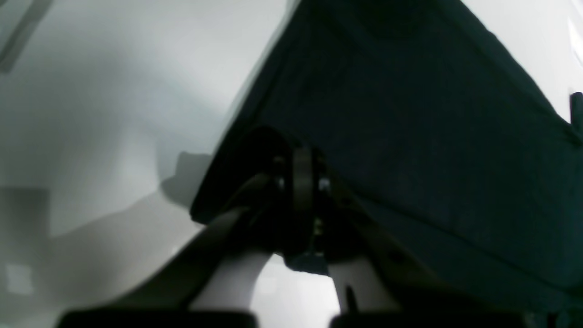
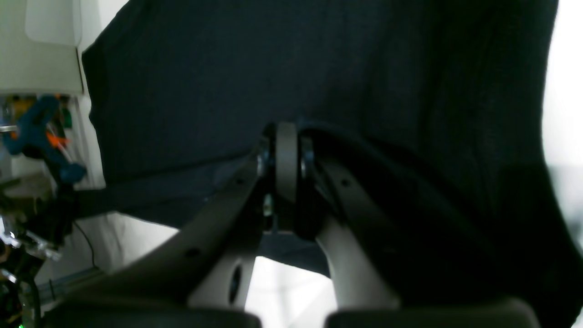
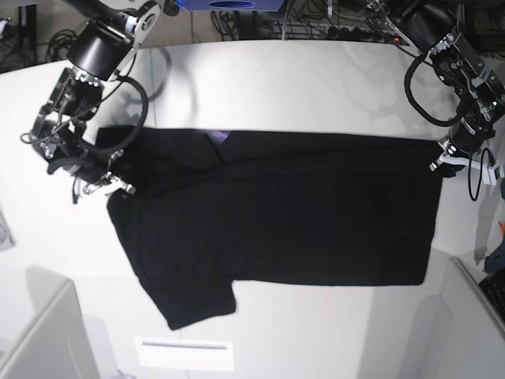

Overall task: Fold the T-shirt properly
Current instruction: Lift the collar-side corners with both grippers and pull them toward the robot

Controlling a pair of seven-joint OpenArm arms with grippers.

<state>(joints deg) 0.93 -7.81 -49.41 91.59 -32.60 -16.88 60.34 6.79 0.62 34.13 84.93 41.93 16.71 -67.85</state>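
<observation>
t-shirt (image 3: 284,213) lies plain side up across the middle of the bench (image 3: 316,79), folded lengthwise, one sleeve trailing toward the near edge. my right hand (image 3: 110,183) is pinched tight on the hem end and my left hand (image 3: 443,162) on the shoulder end, so the cloth stays taut between them for the next fold, i judge. a white slip (image 3: 184,354) near the near edge sits clear. cables hang beyond the far edge.
</observation>
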